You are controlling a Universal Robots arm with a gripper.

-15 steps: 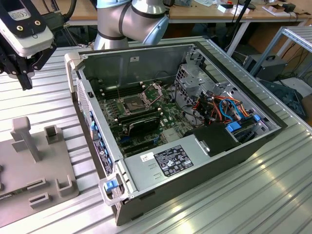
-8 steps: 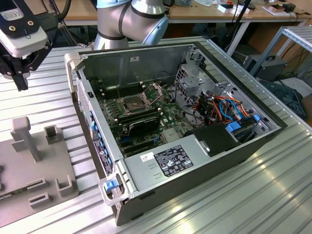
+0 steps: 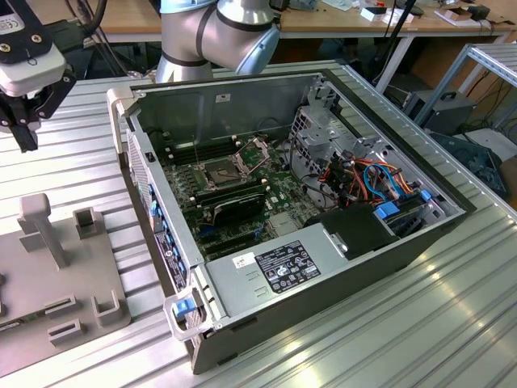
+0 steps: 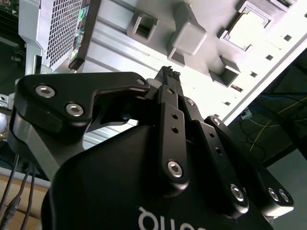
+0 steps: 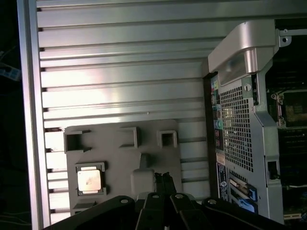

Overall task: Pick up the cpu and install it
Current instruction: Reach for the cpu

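Cpu: one, in grey fixture; one claw, closed, empty, nearby.

open air lies between the gripper and the grey fixture plate. its tall post and raised blocks stand near the cpu. the computer case rises just beside the plate.

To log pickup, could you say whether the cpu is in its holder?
In: the cpu lies flat in the grey holder's square recess, apart from the gripper.
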